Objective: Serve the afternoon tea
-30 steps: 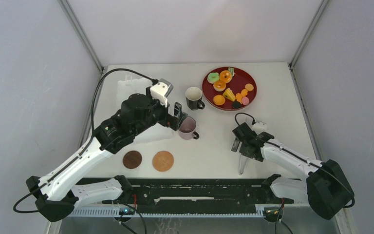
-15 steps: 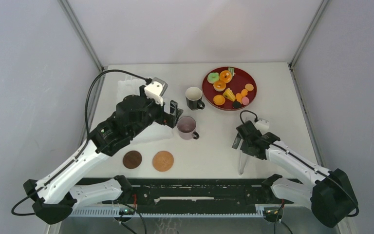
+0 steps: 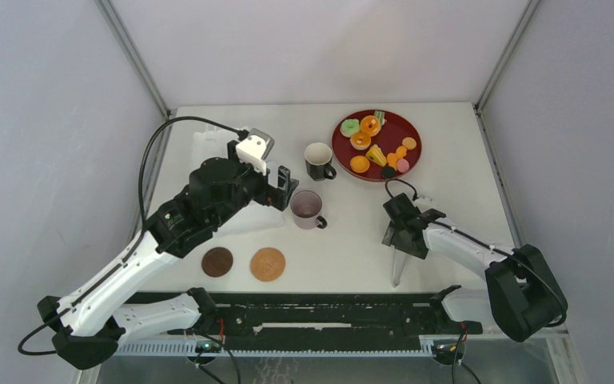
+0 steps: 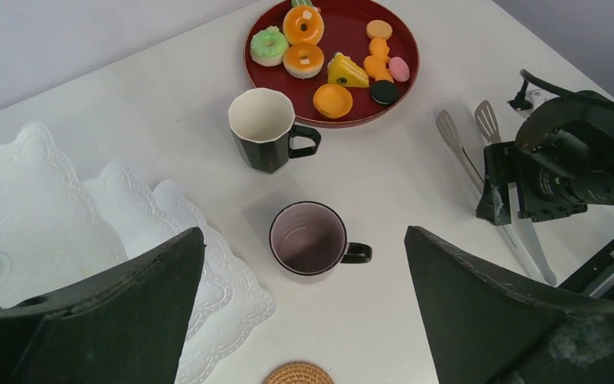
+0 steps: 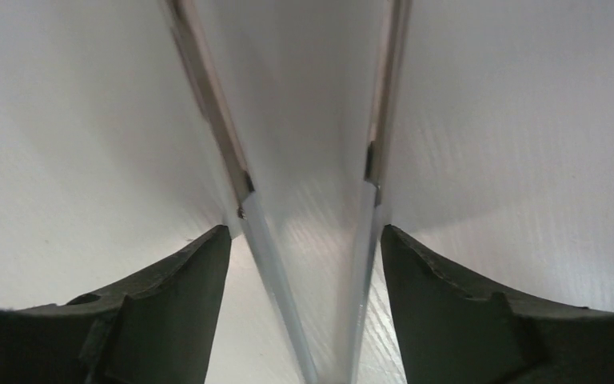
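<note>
The mauve mug (image 3: 307, 209) stands upright mid-table, and the black mug (image 3: 317, 160) stands behind it. My left gripper (image 3: 283, 186) hovers wide open just left of the mauve mug (image 4: 308, 238), holding nothing. The white stand's scalloped tiers (image 4: 40, 208) lie at the left, partly under my left arm. Orange, green and yellow pastries (image 3: 372, 144) sit on the dark red tray (image 3: 412, 156). Two brown coasters (image 3: 217, 262) (image 3: 268, 264) lie near the front. My right gripper (image 3: 397, 232) is low over the metal tongs (image 5: 308, 320), open, its fingers (image 5: 184, 296) flanking both tong arms closely.
The tongs (image 3: 398, 268) lie lengthwise toward the table's front edge on the right. In the left wrist view their spatula ends (image 4: 468, 128) point at the tray (image 4: 400, 88). Grey walls close in the table on three sides.
My left gripper has drawn back a little to the left, away from the mauve mug. The right gripper's jaws have narrowed around the tongs and its forearm has swung.
</note>
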`<state>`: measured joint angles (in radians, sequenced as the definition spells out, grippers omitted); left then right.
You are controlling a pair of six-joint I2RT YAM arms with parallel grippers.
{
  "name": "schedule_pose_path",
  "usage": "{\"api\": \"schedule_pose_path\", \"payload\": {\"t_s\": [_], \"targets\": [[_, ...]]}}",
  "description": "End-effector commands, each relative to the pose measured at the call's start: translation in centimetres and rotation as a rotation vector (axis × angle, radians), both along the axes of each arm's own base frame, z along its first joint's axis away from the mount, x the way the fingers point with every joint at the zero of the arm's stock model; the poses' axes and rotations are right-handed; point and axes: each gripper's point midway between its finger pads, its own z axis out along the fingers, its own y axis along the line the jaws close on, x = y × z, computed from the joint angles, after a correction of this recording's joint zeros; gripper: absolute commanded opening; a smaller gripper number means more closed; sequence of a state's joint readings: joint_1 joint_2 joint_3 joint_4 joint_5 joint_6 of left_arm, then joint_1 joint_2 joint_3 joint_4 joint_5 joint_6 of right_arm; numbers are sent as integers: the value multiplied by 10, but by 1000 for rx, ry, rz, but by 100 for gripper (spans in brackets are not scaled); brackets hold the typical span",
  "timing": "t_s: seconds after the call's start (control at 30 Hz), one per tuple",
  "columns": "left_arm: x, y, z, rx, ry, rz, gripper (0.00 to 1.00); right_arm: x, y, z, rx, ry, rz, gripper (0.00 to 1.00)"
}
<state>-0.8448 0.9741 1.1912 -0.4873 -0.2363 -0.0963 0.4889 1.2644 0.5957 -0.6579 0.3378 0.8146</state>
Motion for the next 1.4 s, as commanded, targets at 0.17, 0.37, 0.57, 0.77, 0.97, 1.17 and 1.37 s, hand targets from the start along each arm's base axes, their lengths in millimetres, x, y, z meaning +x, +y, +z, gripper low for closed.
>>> {"api": "schedule_pose_path", "payload": {"t_s": [0.17, 0.37, 0.57, 0.77, 0.97, 1.17, 1.37], "targets": [[3, 5, 4, -2, -37, 21, 100, 23, 10, 4, 0, -67, 20, 64], [3, 5, 5, -4, -32, 24, 100, 25, 11, 9, -2, -82, 55, 18], [2, 11, 11, -13, -37, 42, 100, 10, 8, 47, 34, -91, 109, 15], [15, 16, 29, -18, -5, 93, 100, 20, 26, 130, 156, -204, 224, 21], [43, 48, 64, -38, 33, 223, 100, 39, 28, 175, 88, -157, 347, 28], [45, 94, 96, -61, -19, 384, 99, 67, 41, 204, 125, -246, 395, 28], [44, 148, 109, 2, -25, 601, 95, 78, 48, 205, 138, -253, 421, 30]]}}
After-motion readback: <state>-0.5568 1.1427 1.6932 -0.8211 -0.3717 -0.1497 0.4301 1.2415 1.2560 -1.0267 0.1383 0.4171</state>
